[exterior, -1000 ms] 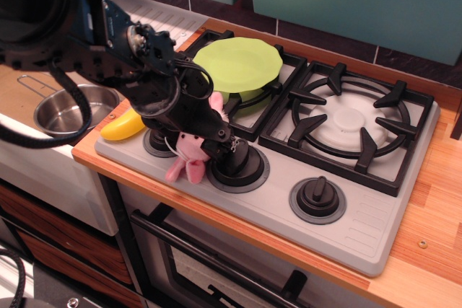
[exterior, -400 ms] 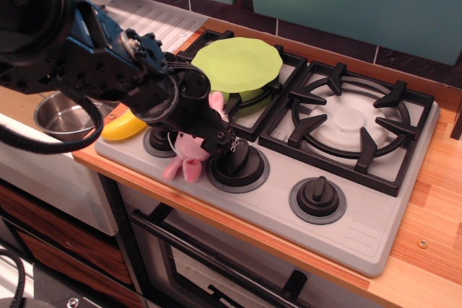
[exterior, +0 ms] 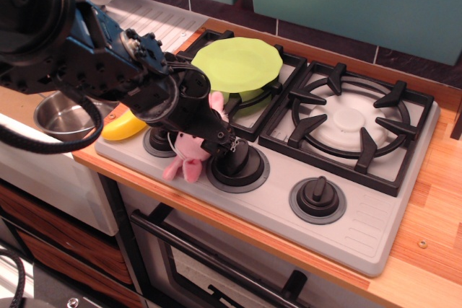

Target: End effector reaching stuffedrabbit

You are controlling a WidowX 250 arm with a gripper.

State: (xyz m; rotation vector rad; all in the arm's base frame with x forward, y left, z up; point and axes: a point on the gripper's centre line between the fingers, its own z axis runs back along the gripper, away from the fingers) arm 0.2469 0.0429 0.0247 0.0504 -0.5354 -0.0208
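Gripper on the bulky black arm sits low over the stove's front left; fingers mostly hidden by the wrist, can't tell if apart or together. Grey stove top spreads right of it. Lime-green plate behind it on the burner. Steel pot far left. Yellow banana left, near. Stuffedrabbit right under it, touching, beside the black knob.

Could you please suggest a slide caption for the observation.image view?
Black end effector poised over the pink stuffedrabbit at the toy stove's front edge, beside a control knob.
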